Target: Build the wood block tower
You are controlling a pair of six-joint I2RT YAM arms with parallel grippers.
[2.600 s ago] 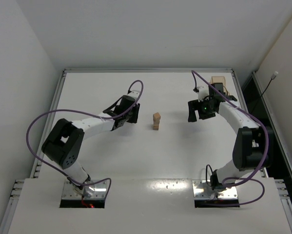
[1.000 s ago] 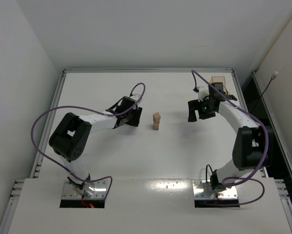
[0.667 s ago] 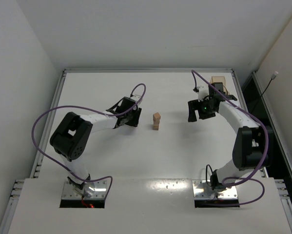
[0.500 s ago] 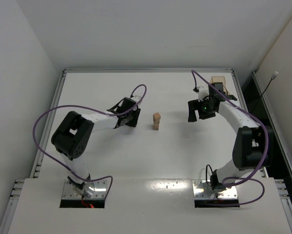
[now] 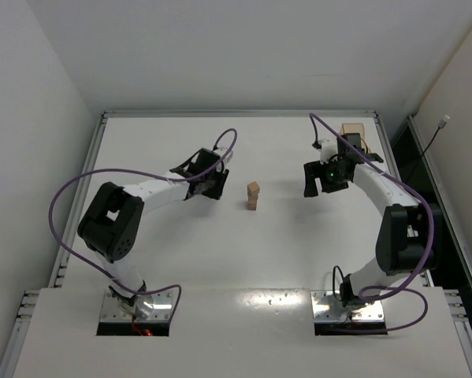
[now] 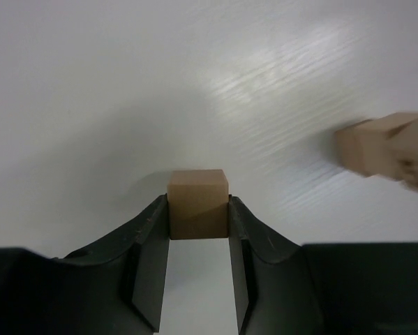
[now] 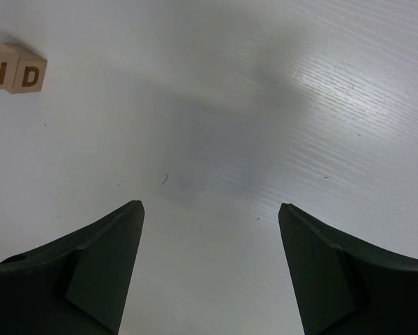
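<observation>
A small tan wood block sits pinched between the black fingers of my left gripper, which is shut on it just above the white table. In the top view the left gripper is a short way left of the tower, a narrow stack of tan cubes in the middle of the table, and the held block is hidden. The tower also shows at the right edge of the left wrist view. My right gripper stands open over bare table, right of the tower; in the top view the right gripper is level with it.
A translucent tan tray stands at the far right corner behind the right arm. A raised rim runs along the table's far edge, and walls close in on both sides. Purple cables loop off both arms.
My left gripper's jaws have closed on the wood block, and that wrist is still in about the same place. The right arm and the tower have not moved.
</observation>
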